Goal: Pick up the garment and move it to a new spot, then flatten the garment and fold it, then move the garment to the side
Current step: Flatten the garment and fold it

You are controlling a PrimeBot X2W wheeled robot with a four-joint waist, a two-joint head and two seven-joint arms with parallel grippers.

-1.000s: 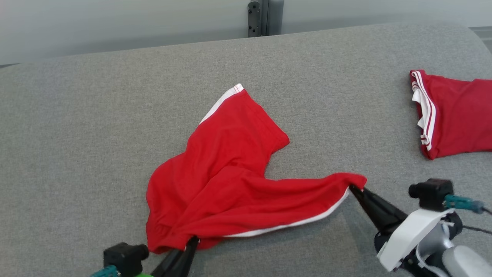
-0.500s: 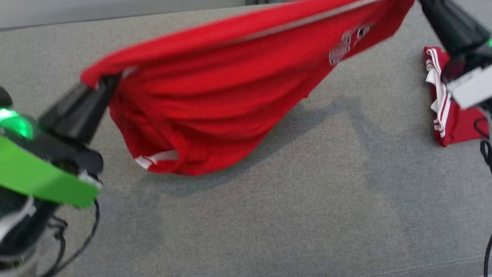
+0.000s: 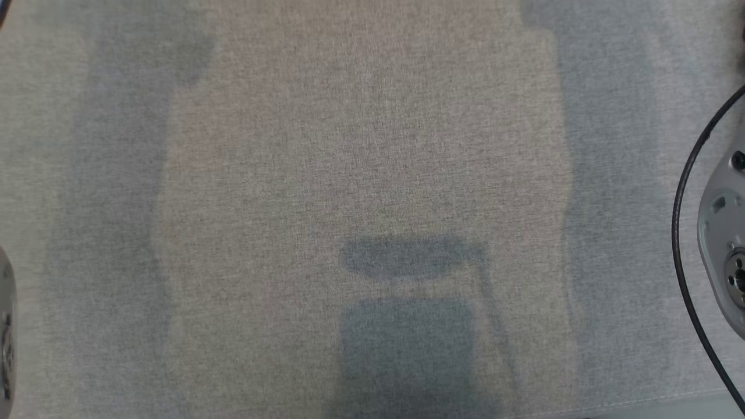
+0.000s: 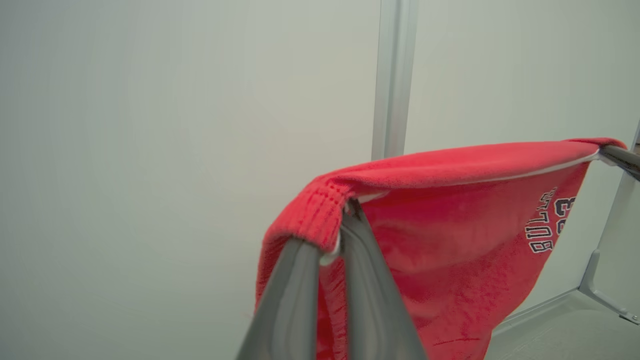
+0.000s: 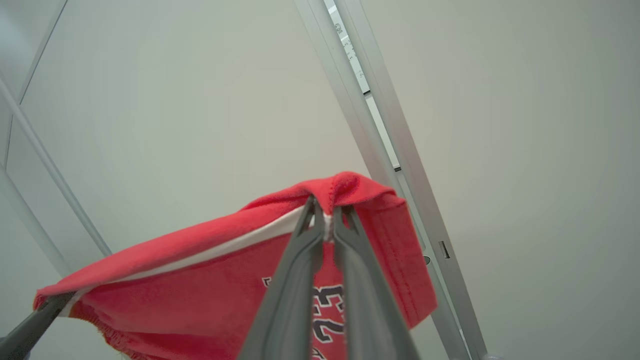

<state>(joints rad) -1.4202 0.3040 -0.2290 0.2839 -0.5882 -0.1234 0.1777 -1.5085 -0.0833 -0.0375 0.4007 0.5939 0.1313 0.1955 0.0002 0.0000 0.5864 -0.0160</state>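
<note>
The garment (image 4: 450, 225) is a red pair of shorts with a white stripe and dark lettering. It hangs in the air, stretched between my two grippers, in front of a pale wall. In the left wrist view my left gripper (image 4: 337, 230) is shut on the ribbed red edge, and my right gripper (image 4: 620, 157) holds the far corner. In the right wrist view my right gripper (image 5: 322, 210) is shut on a fold of the garment (image 5: 200, 290), with my left gripper (image 5: 45, 307) at the cloth's other end.
The head view looks straight down on the grey fabric surface (image 3: 372, 145), crossed by soft shadows. A silver arm joint (image 3: 724, 233) and a black cable (image 3: 681, 233) are at its right edge. A metal post (image 4: 392, 75) runs up the wall behind the garment.
Both grippers have lifted the garment off the grey surface and raised it high, spread between them. The head camera has tilted down, so the garment has left its view.
</note>
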